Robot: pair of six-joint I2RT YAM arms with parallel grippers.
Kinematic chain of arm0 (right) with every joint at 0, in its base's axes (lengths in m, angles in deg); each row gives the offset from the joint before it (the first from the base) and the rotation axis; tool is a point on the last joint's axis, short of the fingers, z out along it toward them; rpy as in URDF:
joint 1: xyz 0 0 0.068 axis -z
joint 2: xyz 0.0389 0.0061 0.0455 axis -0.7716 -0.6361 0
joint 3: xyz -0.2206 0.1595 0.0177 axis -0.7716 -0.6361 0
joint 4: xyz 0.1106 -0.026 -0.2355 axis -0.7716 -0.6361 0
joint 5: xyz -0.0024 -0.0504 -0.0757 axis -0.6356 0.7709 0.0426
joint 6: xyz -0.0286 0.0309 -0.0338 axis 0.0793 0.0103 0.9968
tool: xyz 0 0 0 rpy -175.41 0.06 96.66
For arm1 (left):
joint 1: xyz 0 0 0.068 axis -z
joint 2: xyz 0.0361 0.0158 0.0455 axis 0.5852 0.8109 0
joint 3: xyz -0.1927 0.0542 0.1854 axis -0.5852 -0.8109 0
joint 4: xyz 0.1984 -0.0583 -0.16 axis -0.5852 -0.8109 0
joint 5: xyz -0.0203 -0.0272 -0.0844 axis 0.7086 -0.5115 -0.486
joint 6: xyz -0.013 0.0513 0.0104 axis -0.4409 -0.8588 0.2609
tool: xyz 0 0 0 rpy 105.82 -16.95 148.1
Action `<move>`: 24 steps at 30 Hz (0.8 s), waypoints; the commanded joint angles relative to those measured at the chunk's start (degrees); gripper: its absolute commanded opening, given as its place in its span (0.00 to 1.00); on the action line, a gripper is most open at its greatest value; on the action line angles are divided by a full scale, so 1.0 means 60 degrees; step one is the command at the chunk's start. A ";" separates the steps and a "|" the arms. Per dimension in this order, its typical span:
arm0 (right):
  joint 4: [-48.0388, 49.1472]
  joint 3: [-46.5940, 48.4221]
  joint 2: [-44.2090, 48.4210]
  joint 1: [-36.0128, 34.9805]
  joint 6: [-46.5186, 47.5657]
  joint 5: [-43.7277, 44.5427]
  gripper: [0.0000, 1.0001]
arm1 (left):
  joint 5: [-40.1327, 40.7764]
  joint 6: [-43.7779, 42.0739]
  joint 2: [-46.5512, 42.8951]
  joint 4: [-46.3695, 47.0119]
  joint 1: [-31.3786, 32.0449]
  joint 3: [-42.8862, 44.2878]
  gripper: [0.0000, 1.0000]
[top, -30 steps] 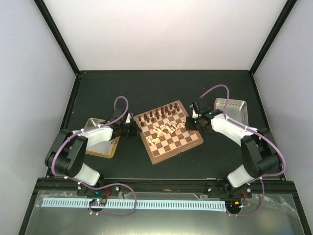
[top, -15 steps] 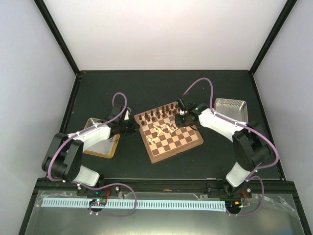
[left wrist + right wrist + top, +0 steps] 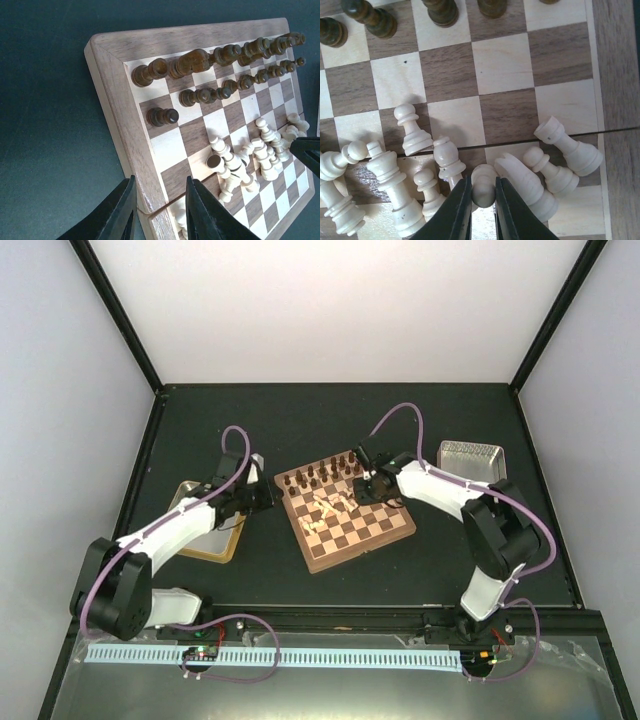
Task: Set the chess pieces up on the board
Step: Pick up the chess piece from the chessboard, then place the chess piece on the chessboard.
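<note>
The board (image 3: pixel 372 530) lies slanted mid-table. A heap of cream chess pieces (image 3: pixel 333 504) lies toppled on its middle squares. In the right wrist view my right gripper (image 3: pixel 483 181) is shut on the rounded head of one cream piece (image 3: pixel 483 175), with a fallen knight (image 3: pixel 522 180) and pawn (image 3: pixel 447 160) close on either side. My right gripper (image 3: pixel 362 490) hangs over the board's far right part. My left gripper (image 3: pixel 160 185) is open, its fingers (image 3: pixel 122 205) astride the board's brown border (image 3: pixel 125 135) at the left edge, holding nothing. It sits beside the board (image 3: pixel 268 497).
Dark brown chessmen (image 3: pixel 200 60) stand in two rows along the board's far side. A metal tray (image 3: pixel 472 462) sits at the back right. Another tray (image 3: pixel 190 502) lies under the left arm.
My right gripper swung left over the board, came down into the cream heap and closed on one piece. My left arm rose beside the board's left edge, its jaws widening a little.
</note>
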 commanded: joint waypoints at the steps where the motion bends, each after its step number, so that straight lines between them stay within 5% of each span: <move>1: 0.0041 0.0255 -0.0102 -0.0088 -0.0026 0.0061 0.13 | 0.0191 -0.0281 -0.0504 -0.0335 -0.0038 0.0182 0.29; 10: 0.0201 -0.0080 0.1526 -0.0096 -0.0196 0.0251 0.10 | 0.0272 -0.0367 -0.1005 -0.0572 -0.0039 0.0227 0.30; 24: -0.0502 -0.2743 0.3844 0.0095 -0.0963 0.1163 0.11 | -0.0123 -0.0448 -0.1547 -0.0511 -0.0013 0.0064 0.34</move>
